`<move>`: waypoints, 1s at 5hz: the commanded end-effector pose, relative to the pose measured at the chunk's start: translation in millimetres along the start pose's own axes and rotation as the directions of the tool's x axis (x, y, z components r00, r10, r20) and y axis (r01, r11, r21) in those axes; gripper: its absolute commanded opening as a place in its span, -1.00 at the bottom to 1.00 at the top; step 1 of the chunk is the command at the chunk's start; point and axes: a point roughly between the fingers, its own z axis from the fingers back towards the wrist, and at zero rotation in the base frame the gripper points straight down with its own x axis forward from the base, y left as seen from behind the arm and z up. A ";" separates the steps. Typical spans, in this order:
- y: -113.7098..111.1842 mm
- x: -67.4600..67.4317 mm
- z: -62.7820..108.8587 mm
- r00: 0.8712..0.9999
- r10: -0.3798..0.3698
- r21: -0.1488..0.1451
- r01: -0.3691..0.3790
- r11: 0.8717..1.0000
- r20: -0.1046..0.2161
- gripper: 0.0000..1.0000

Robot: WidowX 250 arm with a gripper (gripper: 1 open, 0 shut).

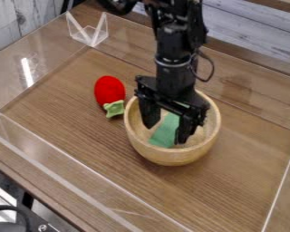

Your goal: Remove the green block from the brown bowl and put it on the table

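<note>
The fingers (170,111) stood spread wide over the bowl, one to each side of the green block (167,130), a stance that seemed meant to let them straddle the bar before closing. They appeared to have hold of nothing; whether either one touched the block could not be told. The block lay inside the brown bowl (172,157), its upper end partly lost behind the gripper, so a grip across its narrow sides looked the sensible choice. The thick rim ringed both block and fingertips, and a lift would probably need to go straight up to avoid dragging the bowl. Beyond, the red strawberry-like toy (109,90) lay beside the bowl on the worktop (65,136), out of the arm's way.
</note>
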 end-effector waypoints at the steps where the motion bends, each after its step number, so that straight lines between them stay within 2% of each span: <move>1: 3.4 10.4 11.2 0.998 -0.006 0.000 0.006 1.000 0.061 1.00; 2: 6.3 14.0 6.5 0.998 -0.006 0.005 0.006 1.000 0.060 1.00; 4: -26.1 12.1 20.6 0.998 -0.008 0.005 0.007 1.000 0.070 1.00; 5: -16.2 9.5 2.5 0.996 0.039 0.002 -0.039 0.999 0.075 1.00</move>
